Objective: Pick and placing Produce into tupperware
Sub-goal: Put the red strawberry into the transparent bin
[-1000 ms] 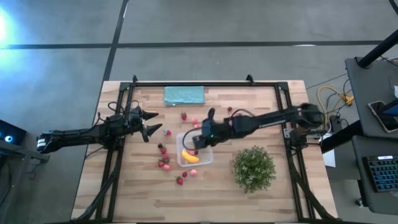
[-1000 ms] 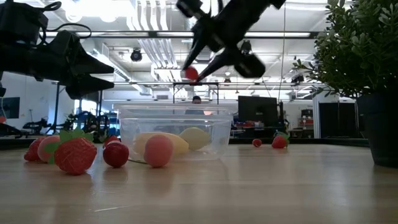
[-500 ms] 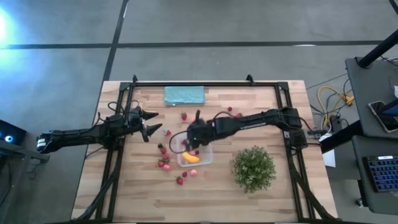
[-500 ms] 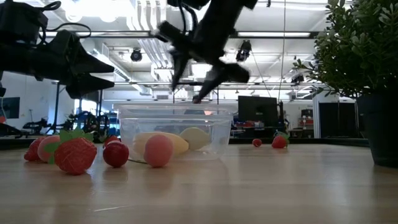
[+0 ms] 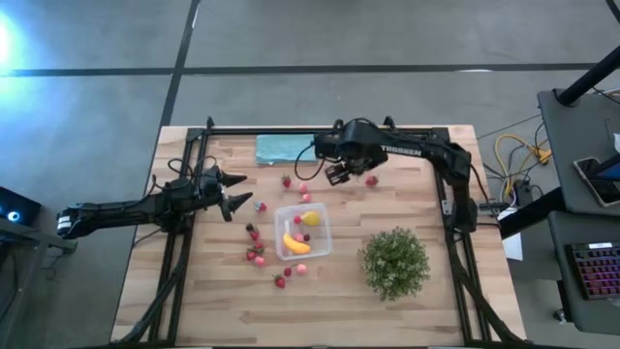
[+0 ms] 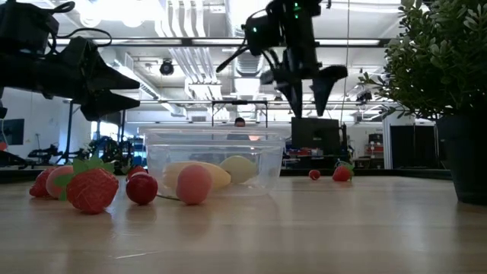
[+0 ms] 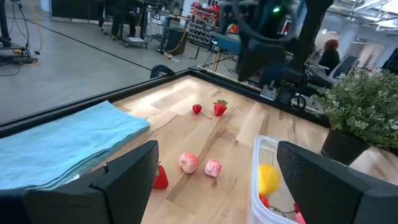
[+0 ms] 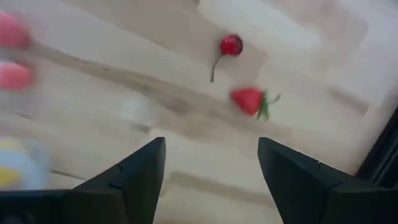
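A light wooden table (image 5: pixel 436 291) stands on grey floor (image 5: pixel 97 97).

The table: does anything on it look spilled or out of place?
Nothing looks spilled or damaged. Loose strawberries lie scattered on the table around the tupperware, which holds a banana and lemon.

High view looks straight down on the whole pale wooden table (image 5: pixel 407 301); low view sits at tabletop height, close in front of the small square clear plastic container (image 6: pixel 213 158), facing the room. Each wrist view looks forward between its own pincer's fingers. Both wrist views share the red cherry with stem (image 8: pixel 230 45) (image 7: pixel 197 109) ahead of the right pincer.
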Available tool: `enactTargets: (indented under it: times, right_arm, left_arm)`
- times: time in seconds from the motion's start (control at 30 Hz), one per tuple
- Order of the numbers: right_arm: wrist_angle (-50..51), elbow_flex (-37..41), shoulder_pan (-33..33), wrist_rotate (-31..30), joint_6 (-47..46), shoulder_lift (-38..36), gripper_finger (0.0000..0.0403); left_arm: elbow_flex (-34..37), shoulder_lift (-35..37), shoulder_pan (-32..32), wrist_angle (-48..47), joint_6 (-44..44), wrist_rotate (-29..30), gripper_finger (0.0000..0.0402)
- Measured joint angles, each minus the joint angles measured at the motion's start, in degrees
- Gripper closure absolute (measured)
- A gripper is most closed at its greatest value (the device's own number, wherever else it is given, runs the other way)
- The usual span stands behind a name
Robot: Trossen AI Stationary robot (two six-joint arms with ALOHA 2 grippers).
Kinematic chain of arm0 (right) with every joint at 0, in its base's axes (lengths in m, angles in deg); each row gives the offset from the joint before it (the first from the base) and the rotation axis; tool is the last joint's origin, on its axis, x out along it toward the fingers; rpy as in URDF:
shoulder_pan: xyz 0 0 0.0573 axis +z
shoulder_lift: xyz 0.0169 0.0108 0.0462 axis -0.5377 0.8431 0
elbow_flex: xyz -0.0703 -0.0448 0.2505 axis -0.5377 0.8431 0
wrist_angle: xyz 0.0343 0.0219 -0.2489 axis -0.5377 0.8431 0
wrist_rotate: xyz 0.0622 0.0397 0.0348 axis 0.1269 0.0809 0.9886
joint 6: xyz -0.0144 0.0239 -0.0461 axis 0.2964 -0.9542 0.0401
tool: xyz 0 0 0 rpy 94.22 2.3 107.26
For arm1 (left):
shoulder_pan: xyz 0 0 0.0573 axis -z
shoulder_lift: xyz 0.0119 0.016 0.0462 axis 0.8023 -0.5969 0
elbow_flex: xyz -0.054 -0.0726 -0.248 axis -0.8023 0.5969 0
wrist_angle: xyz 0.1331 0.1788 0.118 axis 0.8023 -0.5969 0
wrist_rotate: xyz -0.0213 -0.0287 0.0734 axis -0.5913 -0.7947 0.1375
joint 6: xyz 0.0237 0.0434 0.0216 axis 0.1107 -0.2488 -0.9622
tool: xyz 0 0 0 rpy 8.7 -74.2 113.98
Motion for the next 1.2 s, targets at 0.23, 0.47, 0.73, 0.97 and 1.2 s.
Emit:
enactTargets:
  times: [0.23,0.47,0.73,0.97,1.2]
  right_arm:
    - [-0.26,5.43,-2.35,0.79,26.31,0.39,0.0163]
    - [-0.45,12.75,-3.74,2.03,36.21,0.42,0.0165]
    - [-3.56,19.11,-7.04,1.53,46.01,0.44,0.0167]
    - [-12.02,22.32,-7.44,1.55,59.32,-1.89,0.0168]
    - [-19.19,27.84,-9.34,1.53,64.64,-10.84,0.017]
  left_arm:
    - [0.0,-0.02,0.0,0.06,0.0,0.0,0.0088]
    - [0.0,0.05,0.0,0.0,0.0,0.0,0.0088]
    - [0.0,0.0,-0.01,0.0,0.0,0.0,0.0088]
    - [0.0,-0.02,-0.01,0.02,0.0,0.0,0.0088]
    - [0.0,0.08,0.0,0.02,0.0,0.0,0.0088]
